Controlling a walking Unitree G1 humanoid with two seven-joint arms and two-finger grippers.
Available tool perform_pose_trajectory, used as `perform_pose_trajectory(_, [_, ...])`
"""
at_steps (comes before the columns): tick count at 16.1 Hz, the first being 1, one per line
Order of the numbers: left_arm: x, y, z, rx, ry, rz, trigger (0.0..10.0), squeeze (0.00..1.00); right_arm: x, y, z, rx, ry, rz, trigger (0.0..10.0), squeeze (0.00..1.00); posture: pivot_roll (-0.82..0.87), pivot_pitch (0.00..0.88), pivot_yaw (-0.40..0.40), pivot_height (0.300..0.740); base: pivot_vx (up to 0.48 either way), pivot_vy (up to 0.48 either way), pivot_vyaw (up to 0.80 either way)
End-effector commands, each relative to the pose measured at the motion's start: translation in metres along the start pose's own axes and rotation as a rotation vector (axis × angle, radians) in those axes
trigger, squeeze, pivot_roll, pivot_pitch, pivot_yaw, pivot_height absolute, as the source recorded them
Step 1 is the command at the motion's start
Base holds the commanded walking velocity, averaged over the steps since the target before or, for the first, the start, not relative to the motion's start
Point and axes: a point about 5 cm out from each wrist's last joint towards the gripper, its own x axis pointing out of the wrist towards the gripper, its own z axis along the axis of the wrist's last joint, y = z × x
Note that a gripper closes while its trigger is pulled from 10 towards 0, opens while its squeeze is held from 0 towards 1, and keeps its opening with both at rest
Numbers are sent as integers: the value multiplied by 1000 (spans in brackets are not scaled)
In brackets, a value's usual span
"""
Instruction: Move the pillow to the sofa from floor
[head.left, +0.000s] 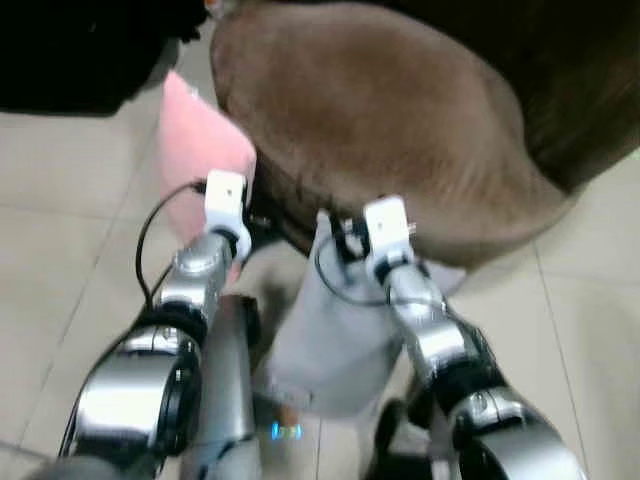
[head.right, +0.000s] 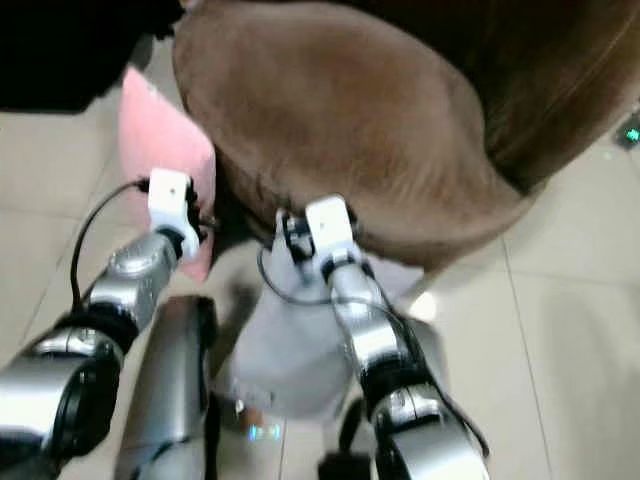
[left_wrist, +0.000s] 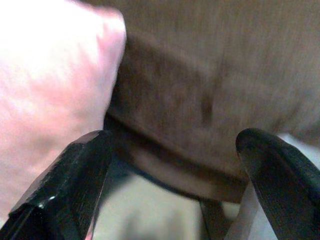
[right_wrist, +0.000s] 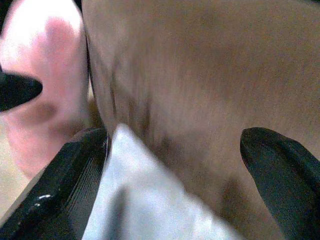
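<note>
- The pink pillow (head.left: 200, 140) stands on the tiled floor (head.left: 60, 240), leaning against the left side of the brown sofa (head.left: 380, 120).
- The left claw (left_wrist: 172, 180) is spread wide near the pillow's right edge, one finger (left_wrist: 70, 185) just beside the pink fabric, holding nothing.
- The right claw (right_wrist: 175, 175) is also wide, facing the sofa's front, with a pale grey pillow (head.left: 340, 340) below it.
- A dark object (head.left: 70, 50) sits far left.

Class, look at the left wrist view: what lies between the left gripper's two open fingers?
Between the left gripper's fingers: brown sofa edge ahead, pink pillow beside one finger.
</note>
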Motion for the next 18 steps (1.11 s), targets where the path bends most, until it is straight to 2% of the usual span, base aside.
perform_pose_trajectory(1, [-1,-8,-10,6,42,-22,10000,0,-4,-3,-8,-2,35,-5,10000,0,195,287,-82,375,0,0,0])
perform_pose_trajectory(3, [0,-7,-7,-27,39,-36,10000,0,-3,-2,-7,0,32,-6,10000,0,188,290,-76,375,0,0,0])
perform_pose_trajectory(4, [-3,0,-8,-154,15,-51,10000,0,-6,-5,-8,23,20,-15,10000,0,179,288,-68,375,0,0,0])
perform_pose_trajectory(5, [-6,5,-12,-166,22,-42,10000,0,-9,-8,-11,24,22,-22,10000,0,175,285,-66,375,0,0,0])
perform_pose_trajectory(6, [-10,12,-17,-137,47,-24,10000,0,-16,-16,-14,64,14,-43,10000,0,175,282,-63,375,0,0,0])
perform_pose_trajectory(7, [-17,18,-22,-153,39,-32,10000,0,-30,-26,-24,91,37,-48,10000,0,173,285,-56,375,0,0,0])
perform_pose_trajectory(8, [-20,19,-23,-153,35,-36,10000,0,-35,-28,-28,95,52,-46,10000,0,176,286,-58,375,0,0,0])
perform_pose_trajectory(9, [-31,27,-31,-135,46,-35,10000,0,-91,-28,-76,158,237,61,10000,0,185,287,-58,375,0,0,0])
perform_pose_trajectory(10, [-35,34,-30,-129,43,-21,10000,0,-130,-24,-98,165,342,131,10000,0,183,288,-56,375,0,0,0])
perform_pose_trajectory(11, [-37,40,-29,-126,38,-4,10000,0,-151,-22,-105,195,386,161,10000,0,185,289,-65,375,0,0,0])
perform_pose_trajectory(12, [-37,44,-27,-129,34,8,10000,0,-163,-23,-107,202,398,165,10000,0,178,286,-65,375,0,0,0])
perform_pose_trajectory(14, [-32,41,-18,-111,19,6,10000,0,-170,-26,-108,206,397,136,10000,0,166,277,-67,375,0,0,0])
perform_pose_trajectory(15, [-27,38,-11,-106,6,-4,10000,0,-167,-30,-106,191,374,115,10000,0,160,270,-64,375,0,0,0])
perform_pose_trajectory(18, [-21,28,-4,-80,5,-39,10000,0,-155,-33,-72,139,252,149,10000,0,154,259,-61,375,0,0,0])
